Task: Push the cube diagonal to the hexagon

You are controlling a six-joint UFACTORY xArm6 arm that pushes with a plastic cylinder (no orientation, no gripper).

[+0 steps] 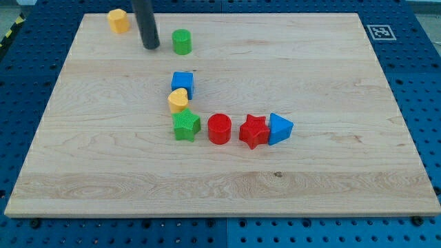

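The blue cube [182, 83] sits a little left of the board's middle, touching a yellow heart block [178, 100] just below it. The yellow hexagon [118, 21] lies at the view's top left. My tip [151, 47] stands between the hexagon and a green cylinder [182, 42], above and to the left of the cube, touching no block.
Below the heart lies a green star [186, 126], then a row to the right: red cylinder [220, 129], red star [253, 131], blue triangle [279, 128]. The wooden board [331, 165] lies on a blue pegboard table, with a marker tag [380, 32] at the top right.
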